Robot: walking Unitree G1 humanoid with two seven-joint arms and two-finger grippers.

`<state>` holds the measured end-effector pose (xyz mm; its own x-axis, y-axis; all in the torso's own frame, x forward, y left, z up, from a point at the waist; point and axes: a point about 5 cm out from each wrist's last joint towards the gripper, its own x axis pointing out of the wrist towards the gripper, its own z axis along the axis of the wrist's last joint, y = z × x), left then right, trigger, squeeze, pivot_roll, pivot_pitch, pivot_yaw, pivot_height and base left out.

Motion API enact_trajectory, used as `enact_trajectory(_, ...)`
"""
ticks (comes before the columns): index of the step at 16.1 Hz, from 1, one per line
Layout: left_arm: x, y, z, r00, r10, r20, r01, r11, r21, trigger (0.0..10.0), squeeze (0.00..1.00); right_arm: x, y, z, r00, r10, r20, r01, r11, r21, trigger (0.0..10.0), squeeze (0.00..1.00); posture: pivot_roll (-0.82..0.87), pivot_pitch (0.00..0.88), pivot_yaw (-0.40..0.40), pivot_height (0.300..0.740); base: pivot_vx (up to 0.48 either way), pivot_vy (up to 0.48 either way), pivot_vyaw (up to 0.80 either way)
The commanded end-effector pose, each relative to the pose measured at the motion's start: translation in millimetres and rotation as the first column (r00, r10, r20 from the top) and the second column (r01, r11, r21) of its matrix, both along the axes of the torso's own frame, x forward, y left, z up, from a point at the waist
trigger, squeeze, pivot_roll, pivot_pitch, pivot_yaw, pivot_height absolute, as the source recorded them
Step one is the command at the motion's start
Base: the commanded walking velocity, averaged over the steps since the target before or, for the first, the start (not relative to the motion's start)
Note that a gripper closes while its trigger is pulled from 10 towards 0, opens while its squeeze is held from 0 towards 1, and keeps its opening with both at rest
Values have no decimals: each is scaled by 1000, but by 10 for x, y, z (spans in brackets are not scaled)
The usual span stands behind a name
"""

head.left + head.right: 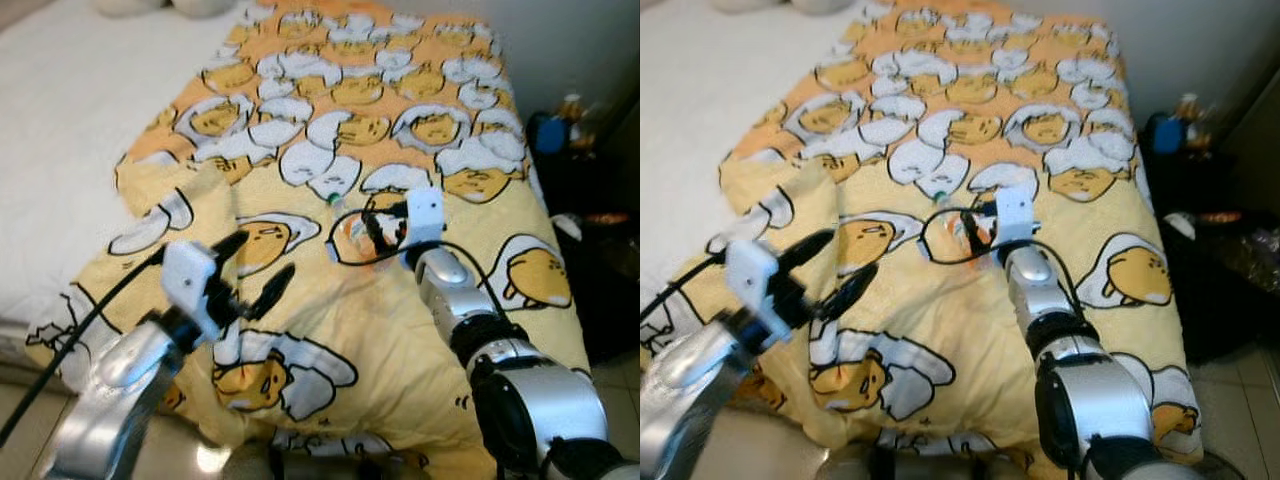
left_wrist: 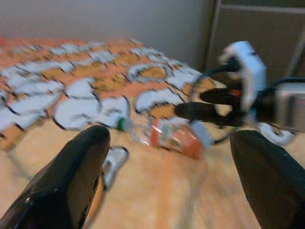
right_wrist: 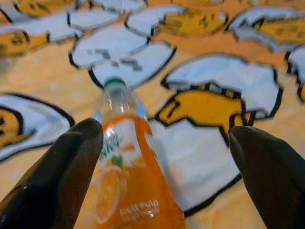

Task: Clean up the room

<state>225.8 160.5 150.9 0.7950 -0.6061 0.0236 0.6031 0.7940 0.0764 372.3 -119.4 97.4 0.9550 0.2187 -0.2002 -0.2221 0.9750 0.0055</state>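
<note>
An orange-labelled bottle (image 3: 128,186) lies on the bed's yellow egg-print blanket (image 1: 330,340), beside a white sheet (image 1: 60,110). The right pincer (image 3: 162,157) hovers spread wide around it, gripping nothing. The left pincer (image 1: 255,270) is open and empty nearby.

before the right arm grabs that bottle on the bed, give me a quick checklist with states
1. Right gripper fingers spread wide: ok.
2. Bottle between the fingers: not ok, it sits against one finger, off centre.
3. Bottle lying flat on the blanket, green cap pointing away: ok.
4. Fingers closed on bottle: not ok, not yet.
5. Left gripper clear of the bottle: ok, open, off to the side.
6. Bottle contents: cannot tell.
</note>
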Motion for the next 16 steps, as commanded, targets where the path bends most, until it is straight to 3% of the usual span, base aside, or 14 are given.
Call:
enact_trajectory(1, -95, -68, 101, 998, -55, 5, 55, 998, -34, 10000, 0, -2, 31, -23, 999, 14, -30, -14, 1000, -3, 10000, 0, 231, 240, 4, 740, 0, 0, 0)
enact_trajectory(5, -345, -105, 165, 996, -64, -57, 61, 997, -55, 10000, 0, -42, 106, -106, 993, 82, -86, -85, 996, -33, 10000, 0, 264, 291, -10, 740, 0, 0, 0)
enact_trajectory(8, -567, -259, 151, 972, -198, -123, 197, 980, -22, 10000, 0, -73, 169, -158, 981, 139, -132, -146, 988, -41, 10000, 0, 279, 304, -14, 740, 0, 0, 0)
enact_trajectory(9, -562, -257, 162, 974, -188, -127, 186, 982, -23, 10000, 0, -69, 180, -152, 980, 144, -136, -152, 987, -49, 7176, 0, 278, 304, -17, 740, 0, 0, 0)
enact_trajectory(10, -551, -251, 170, 976, -179, -126, 177, 984, -24, 10000, 0, -65, 187, -146, 980, 148, -135, -156, 986, -53, 0, 0, 278, 305, -17, 740, 0, 0, 0)
enact_trajectory(16, -450, -224, 166, 982, -135, -131, 135, 991, -11, 10000, 0, 35, 271, 91, 983, 185, -8, -185, 980, -80, 0, 0, 250, 271, -22, 740, 0, 0, 0)
